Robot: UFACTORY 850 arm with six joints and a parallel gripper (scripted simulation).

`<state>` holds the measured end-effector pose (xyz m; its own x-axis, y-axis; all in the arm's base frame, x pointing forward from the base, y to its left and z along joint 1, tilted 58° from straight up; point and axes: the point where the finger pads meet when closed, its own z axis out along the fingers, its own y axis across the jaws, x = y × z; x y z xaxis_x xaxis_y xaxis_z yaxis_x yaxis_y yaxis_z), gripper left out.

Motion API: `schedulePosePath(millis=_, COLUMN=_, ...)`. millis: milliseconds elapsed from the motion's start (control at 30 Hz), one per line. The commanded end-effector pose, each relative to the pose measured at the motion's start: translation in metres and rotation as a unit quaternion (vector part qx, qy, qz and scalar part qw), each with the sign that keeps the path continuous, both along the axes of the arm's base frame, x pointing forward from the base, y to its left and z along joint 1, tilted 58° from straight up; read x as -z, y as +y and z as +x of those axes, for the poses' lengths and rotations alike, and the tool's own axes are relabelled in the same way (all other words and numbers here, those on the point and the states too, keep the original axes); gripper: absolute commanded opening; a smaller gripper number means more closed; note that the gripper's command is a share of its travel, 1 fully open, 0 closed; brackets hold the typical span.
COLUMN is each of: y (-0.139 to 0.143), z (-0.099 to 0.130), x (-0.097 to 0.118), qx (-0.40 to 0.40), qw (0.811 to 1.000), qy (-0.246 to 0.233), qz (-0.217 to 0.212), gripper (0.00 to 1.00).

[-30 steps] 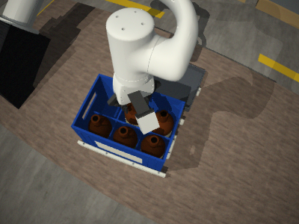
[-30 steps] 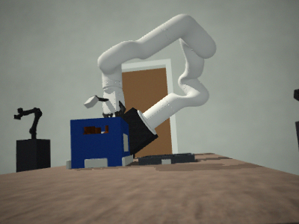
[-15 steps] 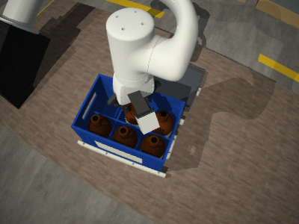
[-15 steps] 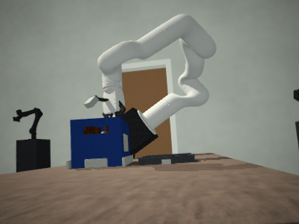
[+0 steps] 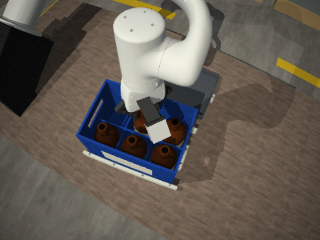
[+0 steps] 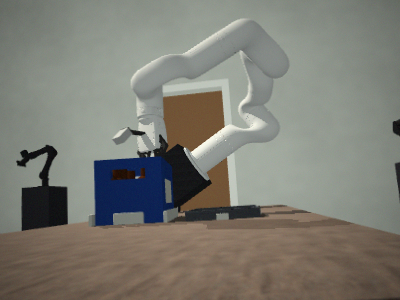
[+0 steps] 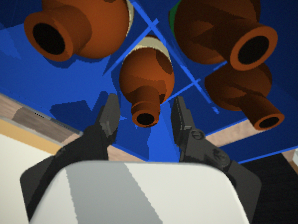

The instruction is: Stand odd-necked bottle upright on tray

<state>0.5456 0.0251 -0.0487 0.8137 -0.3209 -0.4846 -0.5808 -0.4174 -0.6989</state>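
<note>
All five brown clay bottles (image 5: 134, 146) stood in the blue plastic crate (image 5: 120, 155); dark grey tray (image 5: 206, 85) unoccupied. Black two-finger gripper (image 7: 145, 120) open, straddling one neck; selection and transfer outstanding.

Hidden and cut-off parts around the crate

From above, the white arm (image 5: 160, 52) covers part of the rear cells of the blue crate (image 5: 93, 116), most of the rear-middle bottle (image 5: 140, 122) and most of the grey tray (image 5: 208, 86); the pincer (image 5: 141, 115) is largely under the wrist. In the exterior view the crate wall hides the bottles except a brown sliver through the handle slot (image 6: 129, 174). In the wrist view the frame's top edge crops the upper-left bottle (image 7: 75, 25) and upper-right bottle (image 7: 220, 27).
</note>
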Motion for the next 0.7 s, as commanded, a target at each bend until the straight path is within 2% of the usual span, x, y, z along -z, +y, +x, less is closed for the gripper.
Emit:
schedulePosePath(millis=0, y=-0.005, z=0.001, x=-0.003, qx=0.001, qw=1.0, qy=-0.001, qz=0.0, gripper=0.65)
schedulePosePath(millis=267, y=-0.017, z=0.0, x=-0.01, qx=0.001, qw=1.0, qy=-0.001, qz=0.0, gripper=0.65)
schedulePosePath(millis=667, y=-0.051, z=-0.001, x=-0.031, qx=0.001, qw=1.0, qy=-0.001, qz=0.0, gripper=0.65)
